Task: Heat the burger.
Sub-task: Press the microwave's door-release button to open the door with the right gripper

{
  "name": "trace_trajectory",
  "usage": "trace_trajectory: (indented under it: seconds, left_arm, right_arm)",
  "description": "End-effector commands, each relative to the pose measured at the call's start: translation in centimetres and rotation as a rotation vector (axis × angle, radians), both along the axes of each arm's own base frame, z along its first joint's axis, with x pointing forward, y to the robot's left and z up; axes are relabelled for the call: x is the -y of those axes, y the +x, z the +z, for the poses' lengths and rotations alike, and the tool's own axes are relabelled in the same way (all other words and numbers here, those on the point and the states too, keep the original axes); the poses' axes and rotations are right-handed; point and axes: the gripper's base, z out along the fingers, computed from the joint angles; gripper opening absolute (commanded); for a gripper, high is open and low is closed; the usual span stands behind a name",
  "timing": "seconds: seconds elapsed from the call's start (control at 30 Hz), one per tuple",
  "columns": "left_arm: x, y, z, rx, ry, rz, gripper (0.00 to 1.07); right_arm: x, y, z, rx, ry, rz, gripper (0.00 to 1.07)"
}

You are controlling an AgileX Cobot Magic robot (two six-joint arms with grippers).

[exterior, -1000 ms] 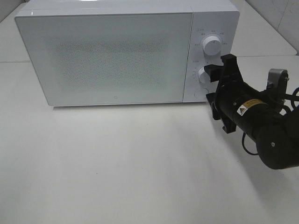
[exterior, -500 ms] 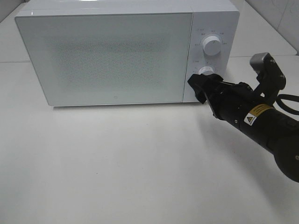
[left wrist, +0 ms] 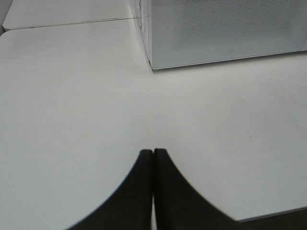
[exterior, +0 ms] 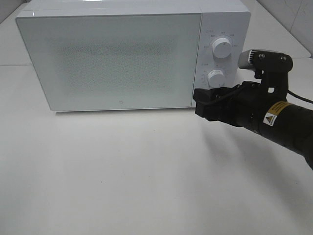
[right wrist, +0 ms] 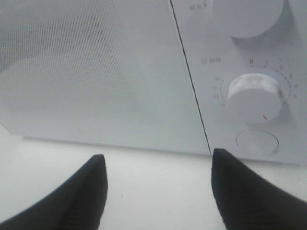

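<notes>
The burger is out of view; the white microwave (exterior: 117,54) has its door shut and the frosted window shows nothing inside. My right gripper (exterior: 204,104) is open and empty, hovering just in front of the microwave's lower right corner, below the lower knob (exterior: 215,77). In the right wrist view the open fingers (right wrist: 86,191) frame the door edge, with the lower knob (right wrist: 253,99) and a round button (right wrist: 257,142) ahead. My left gripper (left wrist: 153,151) is shut and empty over bare table, apart from the microwave (left wrist: 225,28).
An upper knob (exterior: 221,47) sits above the lower one on the control panel. The white table (exterior: 122,171) stretches in front of the microwave. A seam between tabletops runs behind the microwave's left side (left wrist: 72,21).
My right gripper has come off the lower knob, rolled from upright to level, and moved down and left in front of the panel. The left gripper view has no earlier frame.
</notes>
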Motion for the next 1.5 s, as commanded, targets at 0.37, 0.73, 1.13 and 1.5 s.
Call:
trace_trajectory:
  seconds: [0.37, 0.73, 1.13, 1.5]
  left_arm:
    - [0.0, 0.0, 0.0, 0.012, -0.006, 0.003, 0.00]
    - [0.0, 0.0, 0.0, 0.012, -0.006, 0.003, 0.00]
    - [0.0, 0.0, 0.0, 0.012, -0.006, 0.003, 0.00]
    - [0.0, 0.0, 0.0, 0.012, -0.006, 0.003, 0.00]
  right_arm:
    - [-0.1, 1.2, 1.9, -0.380, -0.337, 0.034, 0.56]
    - [0.1, 2.2, 4.8, -0.688, -0.540, 0.014, 0.52]
    - [4.2, 4.4, 8.5, -0.858, -0.519, -0.161, 0.52]
    - [8.5, 1.8, 11.9, -0.923, -0.438, -0.305, 0.52]
